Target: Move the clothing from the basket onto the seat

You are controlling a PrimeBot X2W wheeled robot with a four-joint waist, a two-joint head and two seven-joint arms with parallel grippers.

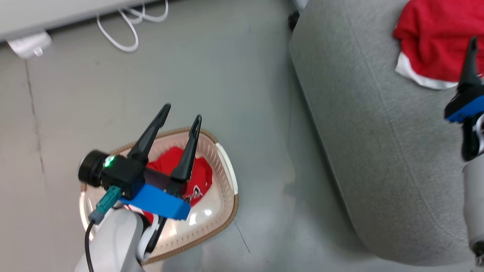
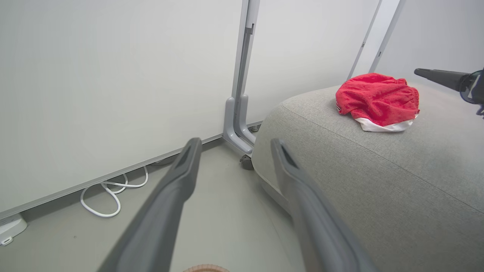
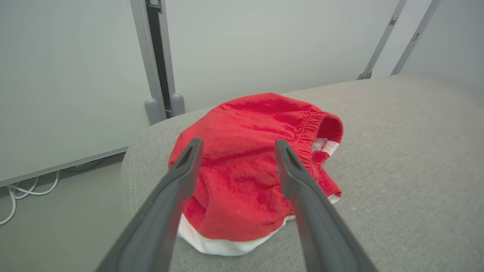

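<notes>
A red garment with a white hem band (image 1: 438, 41) (image 2: 376, 100) (image 3: 249, 170) lies crumpled on the grey seat (image 1: 378, 124) (image 2: 397, 177) (image 3: 408, 143). My right gripper (image 3: 236, 145) hovers open just above it with nothing between its fingers; one of its fingers (image 1: 470, 64) rises at the head view's right edge. A second red garment with an emblem (image 1: 189, 177) lies in the cream basket (image 1: 223, 211) on the floor. My left gripper (image 1: 180, 115) (image 2: 234, 145) is open above the basket, empty.
White cables (image 1: 128, 26) (image 2: 109, 192) trail on the grey floor along a pale wall panel. A grey upright post on a caster foot (image 2: 238, 124) stands beside the seat's corner. Bare floor separates the basket from the seat.
</notes>
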